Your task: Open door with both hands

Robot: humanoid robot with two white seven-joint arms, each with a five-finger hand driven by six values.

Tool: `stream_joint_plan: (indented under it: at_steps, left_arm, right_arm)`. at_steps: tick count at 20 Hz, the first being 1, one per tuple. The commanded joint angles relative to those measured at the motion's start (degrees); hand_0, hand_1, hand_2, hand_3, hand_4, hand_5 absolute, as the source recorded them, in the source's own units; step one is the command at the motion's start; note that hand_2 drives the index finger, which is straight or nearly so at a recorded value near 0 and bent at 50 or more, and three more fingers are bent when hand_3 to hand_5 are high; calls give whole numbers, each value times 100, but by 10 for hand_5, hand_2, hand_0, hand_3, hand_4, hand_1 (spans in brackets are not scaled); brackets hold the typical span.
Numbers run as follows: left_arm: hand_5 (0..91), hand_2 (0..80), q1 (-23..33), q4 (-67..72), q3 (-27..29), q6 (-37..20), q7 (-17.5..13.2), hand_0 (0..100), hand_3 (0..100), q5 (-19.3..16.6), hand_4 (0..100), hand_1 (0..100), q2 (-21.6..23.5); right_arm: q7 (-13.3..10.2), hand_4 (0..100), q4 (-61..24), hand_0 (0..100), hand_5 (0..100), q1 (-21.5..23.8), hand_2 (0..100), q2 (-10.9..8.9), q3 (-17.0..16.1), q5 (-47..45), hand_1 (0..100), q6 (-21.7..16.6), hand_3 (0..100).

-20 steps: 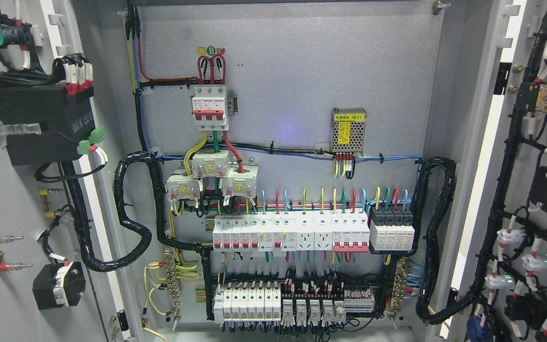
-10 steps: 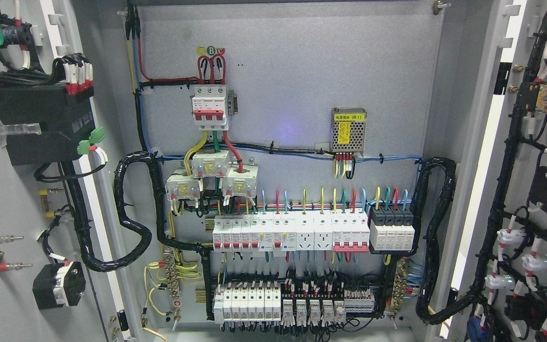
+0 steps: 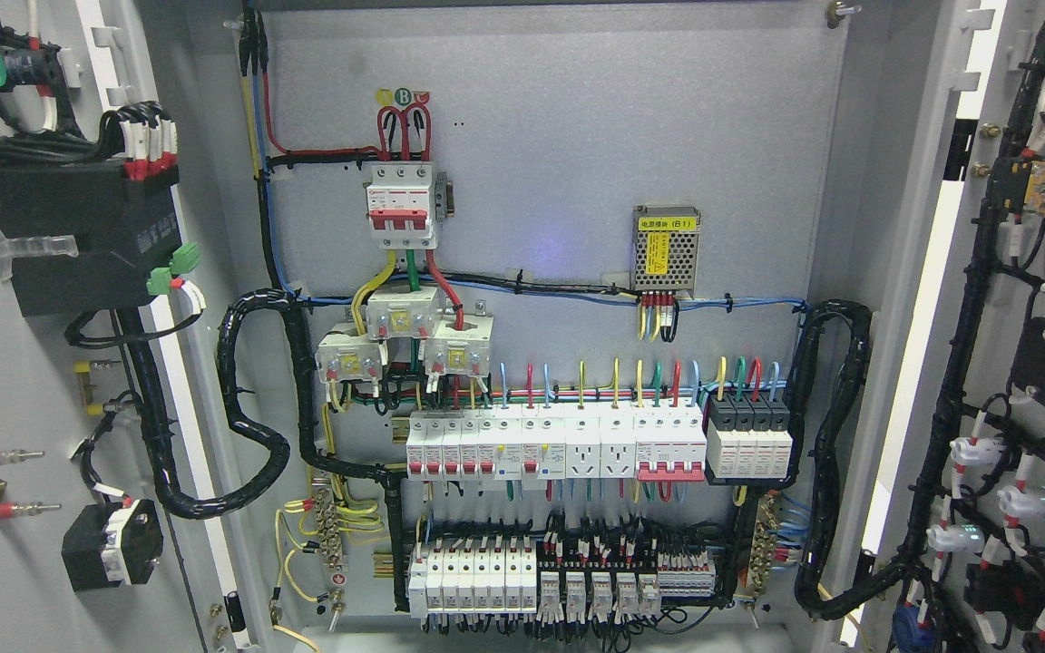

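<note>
Both doors of a grey electrical cabinet stand swung wide. The left door [image 3: 5,381] fills the picture's left edge and shows its inner face with a black box and wiring. The right door [image 3: 999,363] fills the right edge, its inner face covered with black cable looms and small devices. Between them the grey back panel [image 3: 577,136] is fully exposed. No hand or arm of mine shows anywhere in the head view.
On the back panel sit a red-and-white main breaker [image 3: 403,204], a small power supply [image 3: 665,248], a row of breakers [image 3: 559,444] and a lower relay row [image 3: 559,580]. Thick black cable bundles [image 3: 255,408] loop from panel to doors.
</note>
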Motion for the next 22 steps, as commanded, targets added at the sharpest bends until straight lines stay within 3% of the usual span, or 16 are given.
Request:
stream_joint_plan:
  at_steps: [1,11,18,22]
  left_arm:
    - [0,0,-254,-276,274,-255,-30,0,0,15,43,0,104]
    - [0,0,-807,-329,406,-439,-21,0,0,15,43,0,95]
    - [0,0,-1186,-329,485,-808,-13,0,0,41,43,0,69]
    - [0,0,-1326,-329,564,-993,-13,0,0,296,43,0,95]
  right_arm:
    - [-1,0,-186,0,0,-23,0,-317,-263,-97,0,-144,0]
    - [8,0,-195,0,0,-5,0,-519,-536,-668,0,-144,0]
    - [17,0,-344,0,0,21,0,-853,-527,-931,0,-144,0]
    - [17,0,-344,0,0,21,0,-1108,-536,-1046,0,-135,0]
